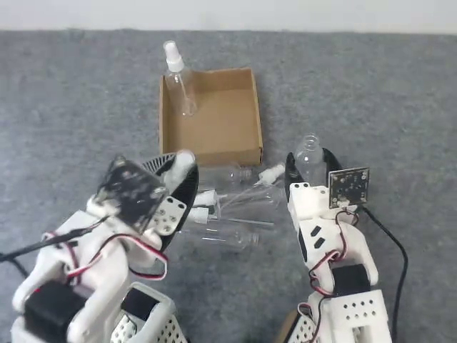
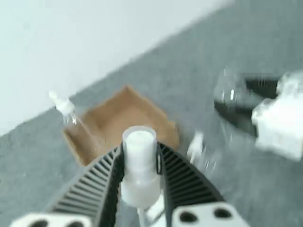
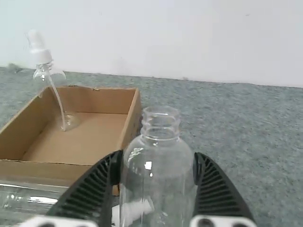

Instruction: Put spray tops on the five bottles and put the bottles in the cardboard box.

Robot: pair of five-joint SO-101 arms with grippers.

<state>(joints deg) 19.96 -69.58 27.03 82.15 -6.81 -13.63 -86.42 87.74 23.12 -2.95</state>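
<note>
- The left gripper (image 2: 138,156) sits raised before the cardboard box's (image 1: 223,125) near left corner. It is clamped on a spray top (image 2: 138,142) that stands upright, tube down.
- The right gripper (image 3: 156,161) sits off the box's near right corner. It is clasped around an open-necked bottle (image 3: 159,125), upright with its neck up.
- A capped bottle (image 1: 180,84) stands in the box's far left corner.
- Loose bottles (image 1: 232,234) lie sideways between the arms.

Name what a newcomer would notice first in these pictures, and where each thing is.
The right hand grips an upright clear bottle with no top, beside the cardboard box. The left hand clamps a white spray top by the box's near left corner. One capped bottle stands in the box's far left corner.
</note>
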